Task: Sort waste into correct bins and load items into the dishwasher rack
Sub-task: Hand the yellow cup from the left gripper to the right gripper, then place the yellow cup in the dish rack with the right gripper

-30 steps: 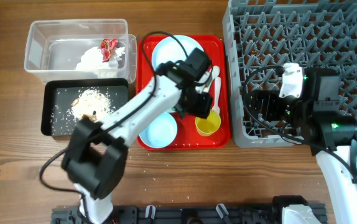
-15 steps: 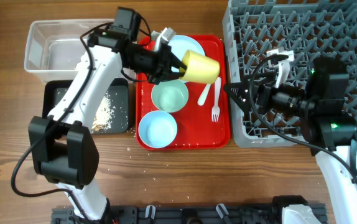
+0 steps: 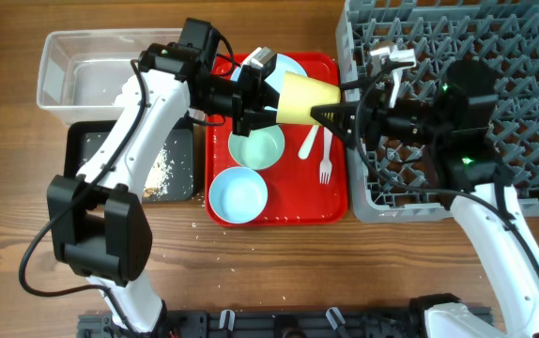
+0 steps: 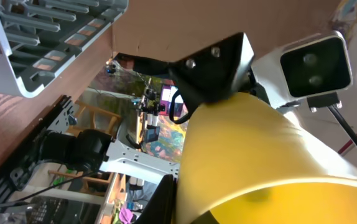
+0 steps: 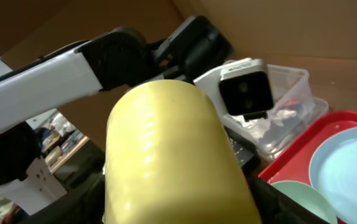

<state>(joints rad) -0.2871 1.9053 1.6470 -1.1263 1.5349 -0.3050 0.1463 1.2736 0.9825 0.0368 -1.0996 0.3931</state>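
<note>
The small yellow cup [image 3: 300, 99] hangs on its side above the red tray [image 3: 288, 214], with my left gripper [image 3: 265, 101] shut on its left end. My right gripper [image 3: 328, 101] reaches in from the rack side, open, one finger [image 5: 73, 205] on each side of the cup's other end [image 5: 166, 162]. On the tray lie the mint-green bowl [image 3: 255, 145], the light blue bowl [image 3: 238, 194], the pale blue plate [image 3: 298, 68], the white spoon [image 3: 309, 143] and the fork [image 3: 326, 166]. The cup [image 4: 259, 162] fills the lower right of the left wrist view.
The grey dishwasher rack [image 3: 532, 56] stands at the right, under the right arm. At the left are the clear tub [image 3: 72, 75] and, in front of it, the black tray [image 3: 86, 178] holding beige scraps [image 3: 161, 169]. Crumbs dot the wood by the tray.
My left gripper took the cup off the tray, lifted it and shut tight. My right gripper has moved left from the rack and its fingers now straddle the cup, narrowing.
</note>
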